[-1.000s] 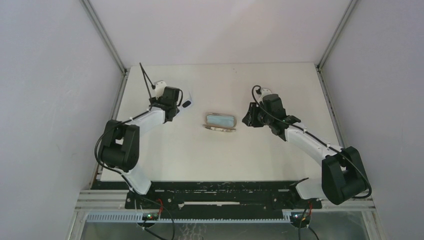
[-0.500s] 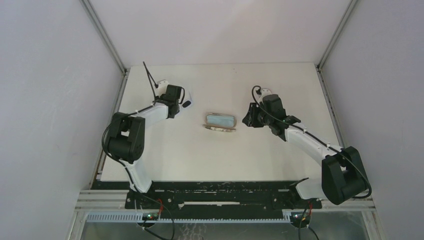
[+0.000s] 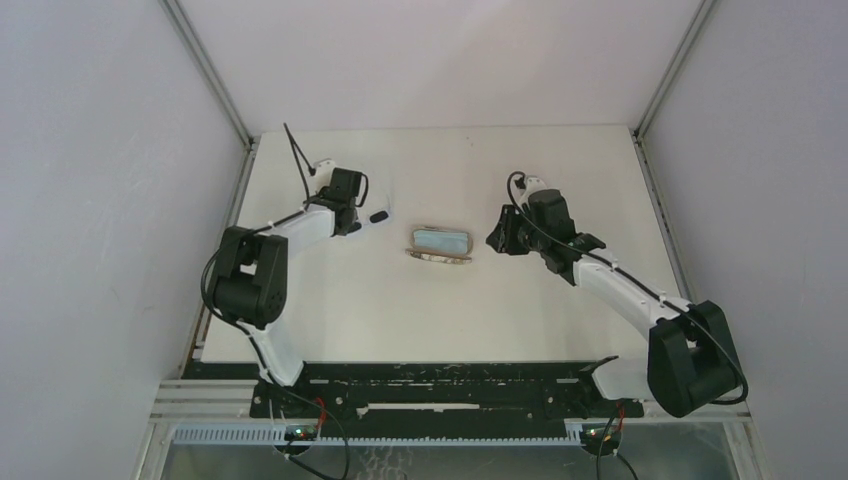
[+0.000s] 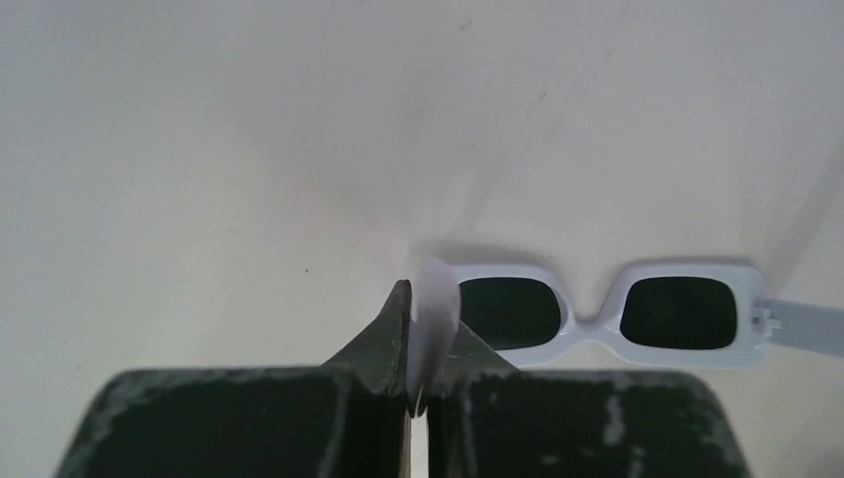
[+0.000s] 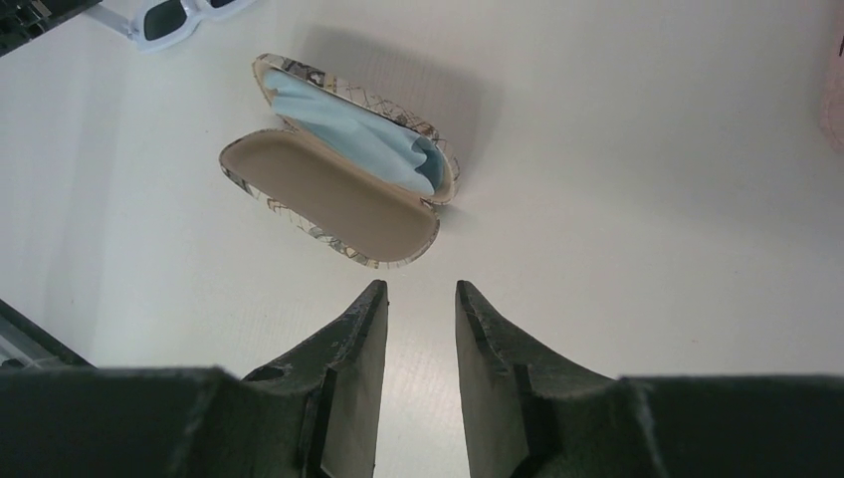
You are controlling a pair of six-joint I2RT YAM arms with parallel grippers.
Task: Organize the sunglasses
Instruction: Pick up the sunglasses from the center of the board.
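The left pincer (image 4: 430, 334) is clenched on one temple of the white-framed sunglasses (image 4: 597, 314). The white temple end sticks up btwn the two dark fingers (image 4: 383, 344). The frame front faces the wrist cam w/ both dark lenses showing, and the other temple runs off that view's right edge. Can't tell whether the frame rests on the counter (image 4: 199, 149) or hangs just above it. In the top cam the left arm reaches over the far-left part of the counter w/ the pincer pointing toward the middle. The glasses barely show there against the white top, only as a dark lens spot.

Centre: an open patterned case (image 3: 440, 243) lies flat btwn the two pincers, apart from the sunglasses. Its far half holds a light-blue cloth (image 5: 348, 119) and its near half shows tan lining.

Right: the right pincer (image 5: 421, 299) is released, fingers apart w/ nothing btwn them, near the case's right end and pointing at it. A pink thing (image 5: 834, 85) is cut off at the right edge of the wrist view.
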